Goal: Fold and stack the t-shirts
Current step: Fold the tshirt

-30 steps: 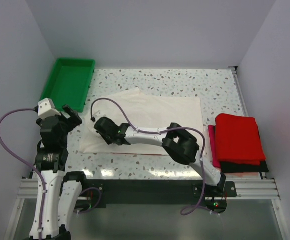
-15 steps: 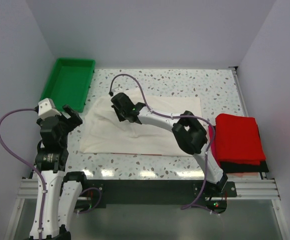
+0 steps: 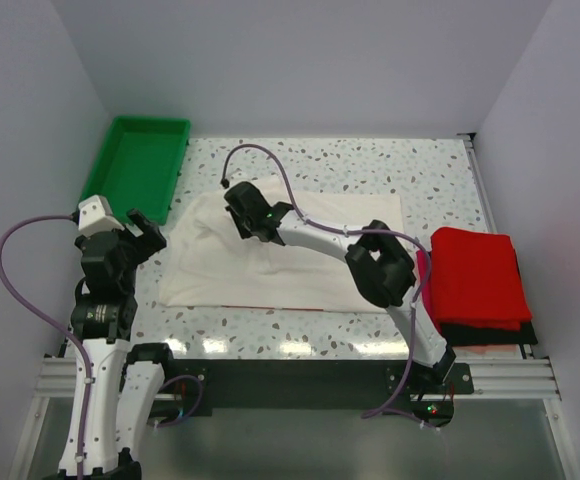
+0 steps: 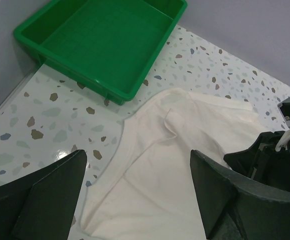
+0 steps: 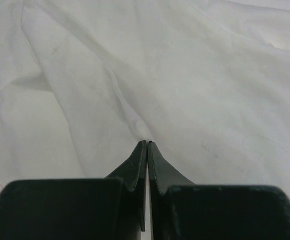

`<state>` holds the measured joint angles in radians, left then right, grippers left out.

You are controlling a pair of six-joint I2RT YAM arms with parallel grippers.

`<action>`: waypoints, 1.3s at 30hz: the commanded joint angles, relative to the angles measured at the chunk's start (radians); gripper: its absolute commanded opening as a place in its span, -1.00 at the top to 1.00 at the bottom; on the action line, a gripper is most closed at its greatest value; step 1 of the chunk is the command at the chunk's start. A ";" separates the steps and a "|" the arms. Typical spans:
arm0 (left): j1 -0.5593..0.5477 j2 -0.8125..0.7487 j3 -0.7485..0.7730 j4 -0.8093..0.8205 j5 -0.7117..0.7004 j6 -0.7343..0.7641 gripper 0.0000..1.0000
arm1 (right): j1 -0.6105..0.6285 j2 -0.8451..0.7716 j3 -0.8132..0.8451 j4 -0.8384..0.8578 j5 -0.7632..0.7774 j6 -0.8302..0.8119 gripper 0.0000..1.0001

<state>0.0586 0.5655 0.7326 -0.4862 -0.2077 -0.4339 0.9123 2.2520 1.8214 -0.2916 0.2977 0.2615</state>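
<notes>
The step in hand is judged to be the folding of the off-white t-shirt (image 3: 220,270). It is spread on the surface (image 3: 370,165) in the middle, between the green tray (image 3: 135,170) at the far left and the stack at the right. In that stack folded red t-shirts (image 3: 475,275) are laid on a black t-shirt (image 3: 490,335), of which only an edge is seen at the near side. This part of the task appears to be done, and the off-white one is not yet folded to the same size.

The right gripper (image 5: 146,146) is reached across the cloth to its far left part. In the right wrist view its jaws are pressed together, and a thin ridge of cloth runs straight up to their tips. It is judged that a small fold of the shirt is pinched there.

The left gripper (image 4: 137,165) is held near the left edge of the shirt, above the surface, with its jaws wide apart and nothing between them.

For the next move, it is thought that the pinched cloth must be laid down flat and let go, with the edge lined up so that no crease is trapped. After that a further fold would be needed before the shirt can be carried to the stack.
</notes>
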 commanded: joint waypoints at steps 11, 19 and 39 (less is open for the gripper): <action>0.004 0.013 -0.007 0.038 0.025 0.017 -0.79 | -0.039 -0.081 -0.065 0.055 0.058 0.073 0.98; 0.006 0.025 -0.007 0.043 0.036 0.020 -0.81 | -0.058 -0.101 -0.109 0.069 0.061 0.105 0.88; 0.004 0.241 0.060 0.109 0.146 -0.054 -0.79 | -0.133 -0.146 -0.096 0.085 -0.031 0.107 0.22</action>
<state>0.0586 0.6949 0.7319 -0.4675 -0.1280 -0.4370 0.8085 2.2250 1.7176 -0.2230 0.2581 0.3466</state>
